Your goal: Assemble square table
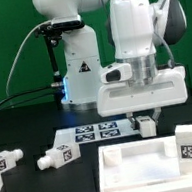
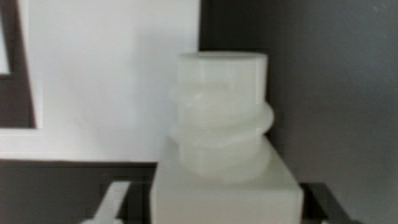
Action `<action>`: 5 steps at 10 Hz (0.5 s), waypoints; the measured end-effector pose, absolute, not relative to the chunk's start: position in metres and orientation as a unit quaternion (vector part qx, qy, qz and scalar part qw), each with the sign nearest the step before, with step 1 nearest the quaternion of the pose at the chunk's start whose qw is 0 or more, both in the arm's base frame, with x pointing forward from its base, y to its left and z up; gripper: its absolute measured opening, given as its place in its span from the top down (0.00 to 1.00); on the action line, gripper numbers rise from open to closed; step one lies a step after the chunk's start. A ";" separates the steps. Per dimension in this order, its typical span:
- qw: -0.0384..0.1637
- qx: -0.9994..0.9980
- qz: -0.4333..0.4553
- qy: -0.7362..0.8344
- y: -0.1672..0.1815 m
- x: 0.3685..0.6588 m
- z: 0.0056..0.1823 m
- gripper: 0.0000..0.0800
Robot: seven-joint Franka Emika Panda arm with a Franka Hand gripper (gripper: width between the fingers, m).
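My gripper (image 1: 144, 117) hangs low, just behind the far rim of the white square tabletop (image 1: 125, 170), which lies at the front of the black table. It is shut on a white blocky leg (image 1: 147, 125). In the wrist view that leg (image 2: 222, 120) fills the middle, its rounded screw end pointing away from the gripper (image 2: 222, 203), with the pale fingers (image 2: 118, 203) on either side. The white marker board shows behind it. Another tagged leg (image 1: 188, 141) stands at the tabletop's corner on the exterior view's right. Two more legs (image 1: 7, 163) (image 1: 56, 158) lie on the exterior view's left.
The marker board (image 1: 91, 135) lies flat on the table behind the tabletop, just to the exterior view's left of the gripper. The arm's white base (image 1: 80, 71) stands further back, with cables beside it. A green wall closes the scene behind.
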State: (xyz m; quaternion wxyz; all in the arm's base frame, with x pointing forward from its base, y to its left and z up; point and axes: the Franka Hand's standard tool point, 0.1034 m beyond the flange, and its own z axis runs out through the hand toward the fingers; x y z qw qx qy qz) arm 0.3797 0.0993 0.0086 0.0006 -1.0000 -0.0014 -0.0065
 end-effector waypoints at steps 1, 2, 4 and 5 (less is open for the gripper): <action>0.000 -1.000 -0.006 -0.001 0.098 0.378 0.008 0.64; 0.000 -1.000 -0.005 0.000 0.098 0.378 0.008 0.64; 0.001 -1.000 0.001 0.001 0.098 0.377 0.007 0.45; 0.009 -1.000 0.022 0.008 0.098 0.376 0.008 0.29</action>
